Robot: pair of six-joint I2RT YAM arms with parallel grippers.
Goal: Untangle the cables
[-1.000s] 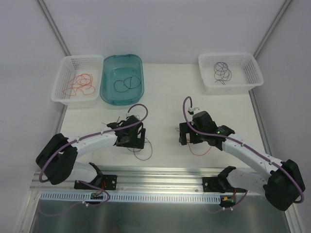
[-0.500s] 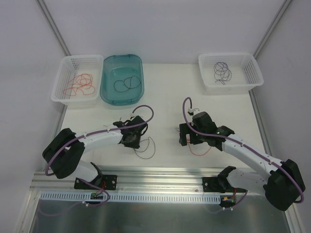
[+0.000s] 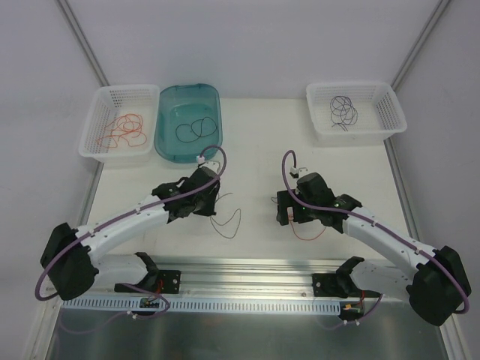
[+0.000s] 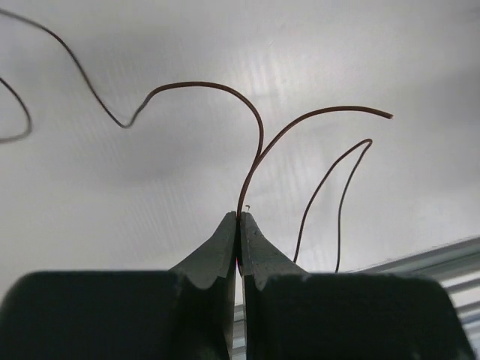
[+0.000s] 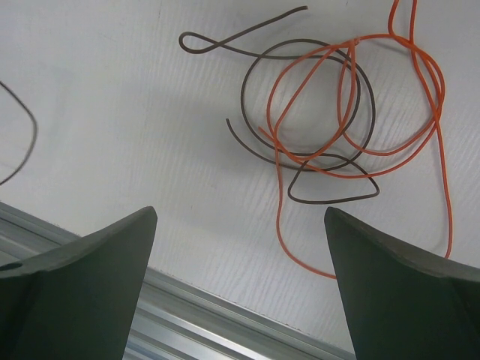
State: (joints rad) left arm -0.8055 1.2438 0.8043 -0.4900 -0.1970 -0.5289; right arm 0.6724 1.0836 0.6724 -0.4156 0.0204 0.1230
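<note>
Pinching a hair-thin dark wire (image 4: 257,127) in the clenched left hand (image 4: 238,219), only at the very tips, its loose ends curling above the white worktop (image 4: 112,187). Risk: wire is slipping free if the arm is moving fast. Right hand (image 5: 240,217) is hanging wide open, gripping nothing, over a thin orange wire (image 5: 442,112) looping through a dark wire loop (image 5: 242,94). Risk: hand is catching both strands when closing and pulling the knot tighter.

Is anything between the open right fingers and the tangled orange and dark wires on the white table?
Nothing visible does. In the right wrist view the right gripper is open, and the tangle of thin orange and dark wires lies uncovered on the white table ahead of its fingers.
</note>
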